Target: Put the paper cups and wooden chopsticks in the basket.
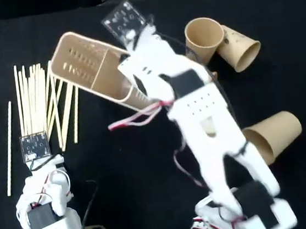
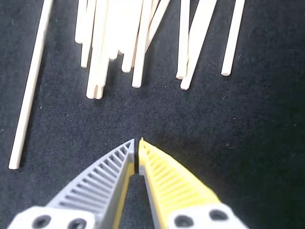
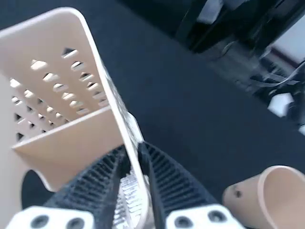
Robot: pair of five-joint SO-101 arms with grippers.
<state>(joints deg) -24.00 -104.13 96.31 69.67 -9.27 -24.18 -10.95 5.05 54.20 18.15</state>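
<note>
Beige basket tilts near the desk's far edge, one wall pinched by the right gripper; that thin hold could slip. The left gripper, closed on nothing, sits beside chopsticks along the left edge.

Site: robotics lab bench | Evidence: black-draped surface; white printed left arm and right arm; exposed wiring; cables behind.
</note>
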